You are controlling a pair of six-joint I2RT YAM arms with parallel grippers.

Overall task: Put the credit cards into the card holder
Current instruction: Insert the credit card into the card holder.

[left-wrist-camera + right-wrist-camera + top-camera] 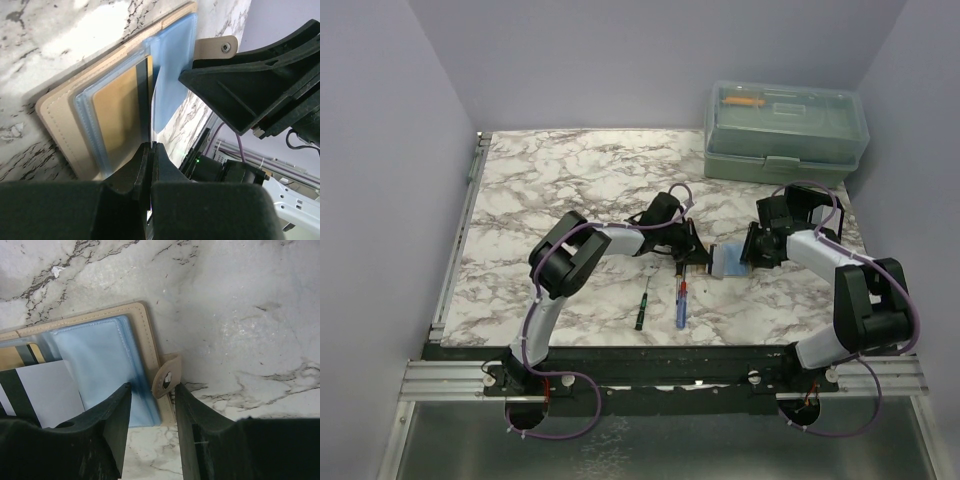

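Note:
The tan card holder (728, 260) lies open on the marble table between my two grippers, its blue plastic sleeves (172, 75) facing up. A gold card (117, 112) sits in one sleeve. My left gripper (151, 146) is shut on a thin pale credit card (150, 100), seen edge-on, whose far end meets the sleeves. The same card, pale with a black stripe, shows in the right wrist view (50, 390). My right gripper (150, 395) is open, its fingers straddling the holder's edge and snap tab (166, 380), with one finger (117, 412) on the blue sleeve.
A translucent green toolbox (785, 130) stands at the back right. A green-handled screwdriver (642, 305) and a red-and-blue one (681, 302) lie just in front of the left gripper. Purple walls close in the table on three sides.

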